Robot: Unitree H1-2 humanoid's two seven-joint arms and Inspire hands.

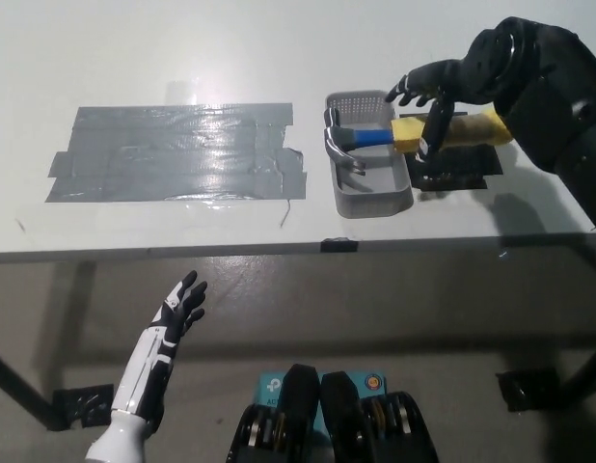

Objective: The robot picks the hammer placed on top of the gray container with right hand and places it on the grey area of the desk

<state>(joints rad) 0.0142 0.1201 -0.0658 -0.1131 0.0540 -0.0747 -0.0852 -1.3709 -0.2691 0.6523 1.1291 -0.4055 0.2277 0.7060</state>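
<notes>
Risk: the hammer (404, 132) may be knocked off the container (369, 193) rim, or tipped by its heavy head, if the yellow handle is clamped too far out. Right hand (435, 96) is spread open, empty, poised directly over the handle. Hammer lies across the container's right rim. Left hand (180, 307) rests open below the desk (182, 48) edge. Grey area (173, 152) is unoccupied.
</notes>
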